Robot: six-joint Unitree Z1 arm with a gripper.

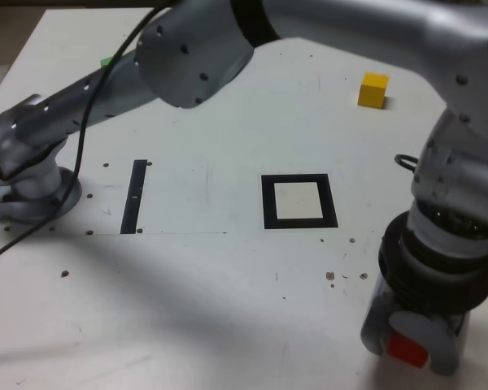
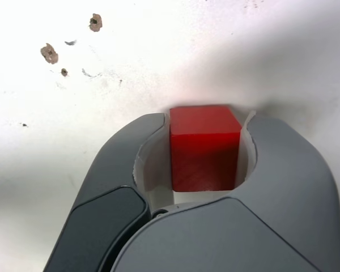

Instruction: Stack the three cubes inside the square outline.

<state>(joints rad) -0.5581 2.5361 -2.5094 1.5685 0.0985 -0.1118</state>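
The grey two-jawed gripper [image 2: 205,148] is clamped on the small solid red cube [image 2: 204,148] between its jaws at the table, so the pickup looks done, and next it must lift toward the empty black square outline [image 1: 299,201] well away.

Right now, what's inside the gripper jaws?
The red cube sits between the jaws of the gripper, which are shut on its sides. Its top and front face show; the table beneath it is covered.

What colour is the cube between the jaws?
Red; the cube shows best in the wrist view.
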